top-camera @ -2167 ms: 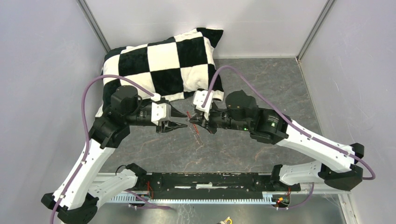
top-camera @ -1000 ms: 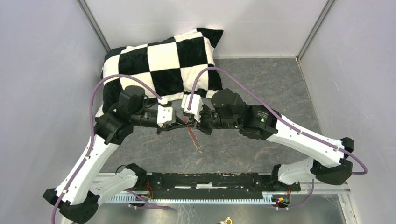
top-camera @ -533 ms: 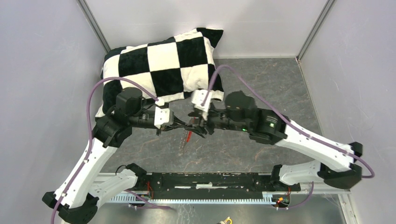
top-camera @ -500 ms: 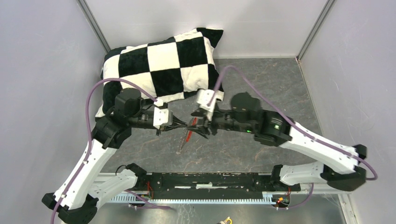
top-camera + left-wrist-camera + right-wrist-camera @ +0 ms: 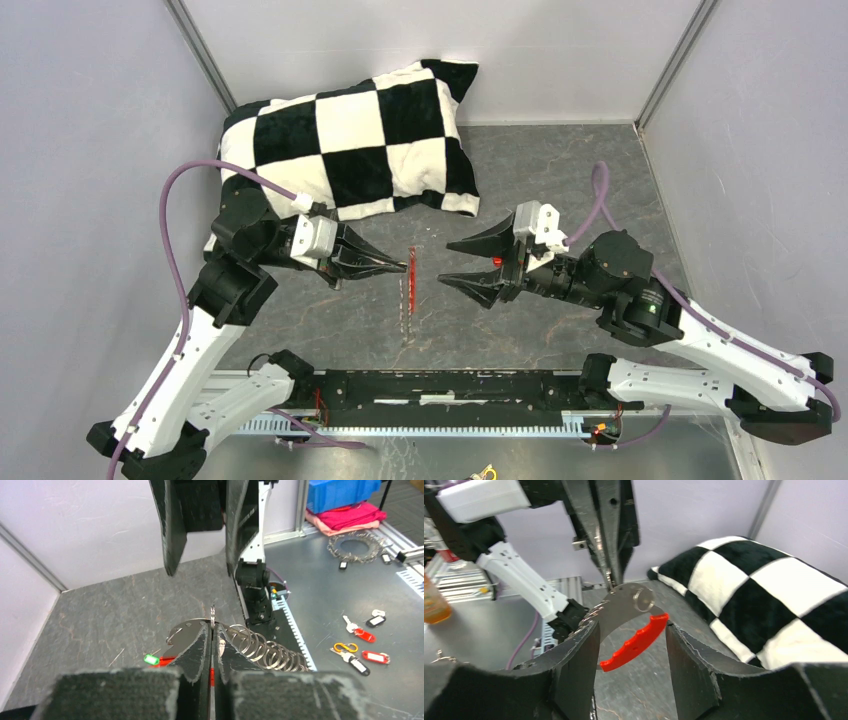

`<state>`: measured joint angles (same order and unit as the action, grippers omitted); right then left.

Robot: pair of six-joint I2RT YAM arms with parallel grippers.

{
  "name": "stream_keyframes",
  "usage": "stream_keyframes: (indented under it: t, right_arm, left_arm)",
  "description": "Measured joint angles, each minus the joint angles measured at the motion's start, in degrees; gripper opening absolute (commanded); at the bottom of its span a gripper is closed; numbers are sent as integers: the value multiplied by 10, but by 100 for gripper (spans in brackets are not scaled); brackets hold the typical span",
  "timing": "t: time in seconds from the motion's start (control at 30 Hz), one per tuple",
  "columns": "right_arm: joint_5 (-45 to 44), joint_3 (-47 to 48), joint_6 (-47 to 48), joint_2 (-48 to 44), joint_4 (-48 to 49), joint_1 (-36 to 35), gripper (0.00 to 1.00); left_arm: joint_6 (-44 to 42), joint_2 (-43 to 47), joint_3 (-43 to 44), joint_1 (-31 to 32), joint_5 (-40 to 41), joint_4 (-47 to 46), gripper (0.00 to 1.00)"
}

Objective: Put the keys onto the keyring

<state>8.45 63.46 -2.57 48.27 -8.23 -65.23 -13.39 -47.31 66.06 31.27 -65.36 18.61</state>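
My left gripper (image 5: 398,268) (image 5: 212,627) is shut on the keyring (image 5: 410,282), pinching the thin silver plate (image 5: 187,632) edge-on. A silvery coil of rings (image 5: 265,649) trails off to the right of the plate. The curved red fob (image 5: 634,642) hangs under the metal plate (image 5: 626,605). My right gripper (image 5: 447,263) (image 5: 631,630) is open, a short way right of the fob and touching nothing. Of the keys, a green head (image 5: 151,658) shows beside the red fob; I cannot tell if it is attached. A key with a red tag lies on the metal bench.
A black-and-white checkered pillow (image 5: 350,135) lies at the back left, just behind both grippers. Grey walls close in the dark stone table (image 5: 560,190). The arm-base rail (image 5: 450,385) runs along the near edge. Spare keys and tags (image 5: 360,635) lie on a metal bench beyond.
My right gripper has opened, let go of the keyring and drawn back to the right. The left gripper has shut on the keyring and risen slightly; the fob now hangs straight.
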Motion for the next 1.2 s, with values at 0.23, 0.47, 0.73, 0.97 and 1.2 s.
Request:
stream_keyframes:
  t: [0.23, 0.47, 0.73, 0.97, 1.2]
  right_arm:
    - [97, -27, -16, 7, 89, 0, 53]
    - [139, -27, -23, 21, 159, 0, 47]
    - [130, -27, -22, 23, 163, 0, 44]
    - [109, -33, -23, 11, 165, 0, 44]
    - [108, -34, -24, 17, 164, 0, 44]
  left_arm:
    - [104, -5, 2, 0, -29, -99, 2]
    - [57, -1, 3, 0, -53, -89, 2]
    - [-135, 19, 12, 0, -56, -20, 2]
    - [-238, 36, 17, 0, -78, -9, 2]
    - [-339, 54, 17, 0, -84, 21, 2]
